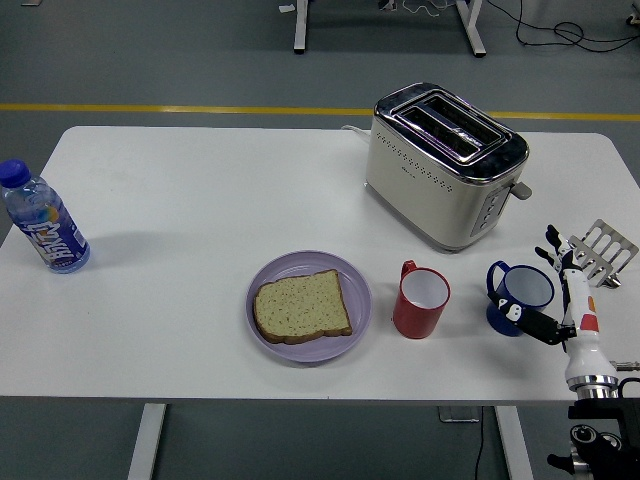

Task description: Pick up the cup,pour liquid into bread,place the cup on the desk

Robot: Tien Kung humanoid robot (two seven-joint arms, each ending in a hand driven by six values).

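While the right robot hand sits with fingers apart by the blue cup at four o'clock, unclamped, a loose grip could tip it onto the worktop.

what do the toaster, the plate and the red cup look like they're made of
Toaster: likely metal, with a cream painted body and a mirror-bright chrome top. Plate: smooth lilac, evenly coloured, ceramic or plastic; hard to say. Red cup: glossy red outside, white inside, probably glazed ceramic.
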